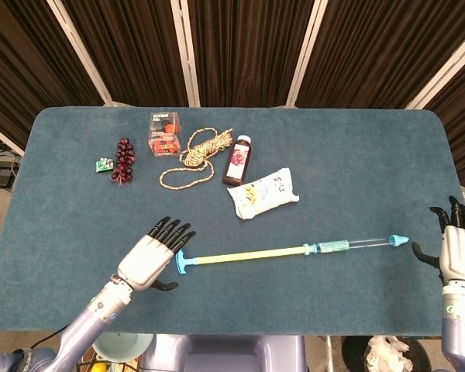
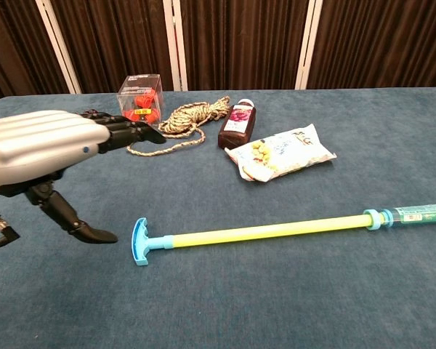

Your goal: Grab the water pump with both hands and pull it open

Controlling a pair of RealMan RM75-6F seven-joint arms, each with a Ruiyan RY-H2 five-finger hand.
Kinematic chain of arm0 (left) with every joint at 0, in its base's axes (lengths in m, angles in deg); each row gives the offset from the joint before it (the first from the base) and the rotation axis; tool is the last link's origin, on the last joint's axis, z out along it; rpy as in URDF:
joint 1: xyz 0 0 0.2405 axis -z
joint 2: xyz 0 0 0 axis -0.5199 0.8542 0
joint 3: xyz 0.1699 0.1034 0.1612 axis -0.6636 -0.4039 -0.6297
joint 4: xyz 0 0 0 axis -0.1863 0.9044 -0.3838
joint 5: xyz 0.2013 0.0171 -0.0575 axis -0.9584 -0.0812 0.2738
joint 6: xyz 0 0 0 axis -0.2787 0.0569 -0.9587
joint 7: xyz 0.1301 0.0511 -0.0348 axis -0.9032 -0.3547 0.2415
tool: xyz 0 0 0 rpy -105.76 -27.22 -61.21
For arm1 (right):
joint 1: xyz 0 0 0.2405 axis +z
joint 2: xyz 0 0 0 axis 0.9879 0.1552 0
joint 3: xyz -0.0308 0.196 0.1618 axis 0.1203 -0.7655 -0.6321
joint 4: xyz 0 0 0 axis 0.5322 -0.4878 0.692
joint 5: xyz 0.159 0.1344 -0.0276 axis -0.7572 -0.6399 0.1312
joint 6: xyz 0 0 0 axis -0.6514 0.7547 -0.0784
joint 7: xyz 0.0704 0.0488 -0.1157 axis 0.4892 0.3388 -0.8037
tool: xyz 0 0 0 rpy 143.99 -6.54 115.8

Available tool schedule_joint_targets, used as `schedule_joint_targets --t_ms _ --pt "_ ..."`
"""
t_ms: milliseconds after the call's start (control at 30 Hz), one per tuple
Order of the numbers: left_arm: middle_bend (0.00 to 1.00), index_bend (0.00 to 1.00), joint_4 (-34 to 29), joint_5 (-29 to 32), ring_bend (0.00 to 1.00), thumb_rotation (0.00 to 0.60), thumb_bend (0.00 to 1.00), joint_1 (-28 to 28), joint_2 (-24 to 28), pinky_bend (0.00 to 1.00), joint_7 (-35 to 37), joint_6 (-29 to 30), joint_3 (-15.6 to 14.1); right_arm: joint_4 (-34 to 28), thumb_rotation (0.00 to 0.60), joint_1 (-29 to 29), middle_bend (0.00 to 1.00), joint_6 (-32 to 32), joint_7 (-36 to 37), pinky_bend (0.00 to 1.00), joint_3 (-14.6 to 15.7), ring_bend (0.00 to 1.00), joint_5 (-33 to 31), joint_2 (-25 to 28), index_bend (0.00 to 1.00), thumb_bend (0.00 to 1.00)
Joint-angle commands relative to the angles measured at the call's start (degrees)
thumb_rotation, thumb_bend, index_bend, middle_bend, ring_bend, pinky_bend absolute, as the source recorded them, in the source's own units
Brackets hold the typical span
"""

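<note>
While water pump [image 1: 294,250] lies extended, left hand [image 1: 151,260] spread, right hand [image 1: 457,249] apart.

My left hand [image 2: 40,149] has a ridged silver-grey back shell, black segmented fingers [image 2: 123,131] and a small blue dot near the knuckles. A black cable exits its wrist. My right hand [image 1: 459,249] matches, on a lavender-grey forearm.

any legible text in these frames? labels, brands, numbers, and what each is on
No text can be read in either view.
Dark bottle: pink label, print too small.
Snack packet: printing blurred.
Clear box: small yellow tag, unreadable.
Small green packet: too small.
Water pump: markings on the clear barrel, illegible.
</note>
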Motion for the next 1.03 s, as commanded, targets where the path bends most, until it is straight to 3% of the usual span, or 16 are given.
schedule_joint_targets --t_ms 33,267,500,800,1033 --pt "0.00 0.06 -0.2 -2.9 0.00 0.600 0.09 -3.2 2.2 0.03 3.8 3.6 -1.8 -1.5 0.600 -0.5 0.00 0.3 0.8 0.00 1.7 0.00 2.7 0.6 0.20 0.25" --pt "0.00 0.02 2.8 -9.1 0.00 0.600 0.07 -10.8 6.9 0.00 11.2 12.6 -5.8 -3.3 0.600 -1.9 0.00 0.8 2.5 0.00 7.6 0.00 12.6 1.9 0.20 0.18" --pt "0.00 0.00 10.1 -15.8 0.00 0.600 0.06 -18.2 9.0 0.00 19.4 22.0 -8.5 -0.5 0.600 -3.7 0.00 -1.9 5.5 0.00 11.6 0.00 22.8 2.2 0.14 0.15" --pt "0.00 0.00 17.9 -17.9 0.00 0.600 0.06 -24.4 10.4 0.00 27.5 28.2 -8.9 3.6 0.600 -5.8 0.00 -5.8 9.1 0.00 11.3 0.00 24.9 1.9 0.00 0.14" --pt "0.00 0.00 18.6 -16.5 0.00 0.600 0.06 -26.9 11.9 0.00 29.4 28.4 -8.1 4.7 0.600 -6.3 0.00 -6.7 9.1 0.00 10.6 0.00 24.8 0.8 0.00 0.15"
